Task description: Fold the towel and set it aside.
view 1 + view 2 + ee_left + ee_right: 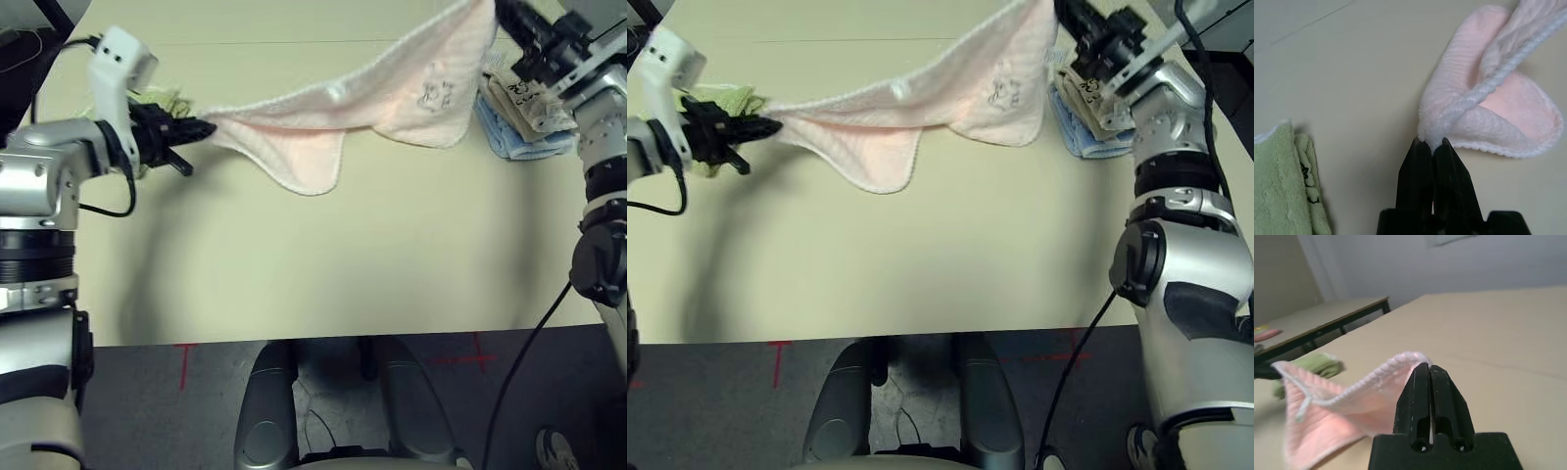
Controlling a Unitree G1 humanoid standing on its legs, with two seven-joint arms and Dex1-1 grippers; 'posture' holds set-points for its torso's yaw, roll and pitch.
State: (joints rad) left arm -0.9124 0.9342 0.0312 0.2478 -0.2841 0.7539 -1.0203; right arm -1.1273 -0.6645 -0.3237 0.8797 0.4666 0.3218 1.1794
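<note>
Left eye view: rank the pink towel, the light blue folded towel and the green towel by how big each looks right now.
1. Pink towel, stretched above the table between the left gripper and right gripper; clearly largest.
2. Light blue folded towel, partly hidden.
3. Green towel, mostly hidden behind the left gripper, so its rank is unsure.

1. Table [392, 274]: the broad middle and near part is bare; a gripper could pass freely across it.
2. Towel [392, 93]: strung in the air across the far part of the table between the left gripper [201, 127] and the right gripper [1429, 368], both clamped on its corners; its sagging fold bars the way at that height.
3. Green towel [1281, 181]: folded stack on the table just beside the left gripper, blocking that far left corner.
4. Light blue towel [519, 142]: folded, with a beige one on top, below the right gripper, taking up the far right corner.
</note>
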